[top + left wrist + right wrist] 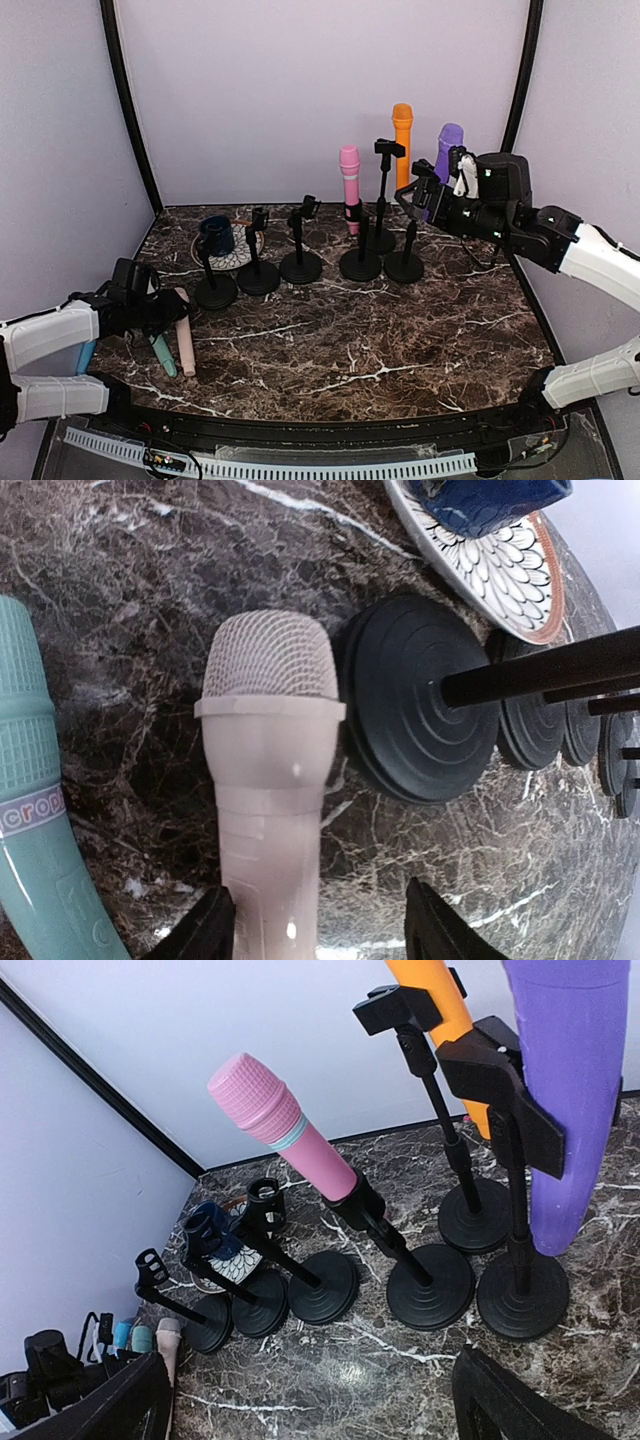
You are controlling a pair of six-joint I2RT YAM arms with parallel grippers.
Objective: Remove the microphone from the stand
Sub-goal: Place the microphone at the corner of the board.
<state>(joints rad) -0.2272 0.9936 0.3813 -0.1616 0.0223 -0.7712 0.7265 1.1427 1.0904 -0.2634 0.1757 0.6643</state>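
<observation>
Purple microphone [570,1110] wants the right gripper [310,1360], jaws wide apart, closing above its clip [500,1090] and lifting straight up, while the left gripper [318,890] rests parted around the pale microphone [270,760].

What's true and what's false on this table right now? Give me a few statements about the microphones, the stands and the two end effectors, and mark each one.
1. The pink microphone sits clipped in a stand. True.
2. The purple microphone lies flat on the table. False: it stands upright in its stand's clip.
3. The beige microphone lies on the table between the fingers of the left end effector. True.
4. The right end effector is shut on the orange microphone. False: it is open and holds nothing.
5. A blue cup sits on a patterned plate. True.
</observation>
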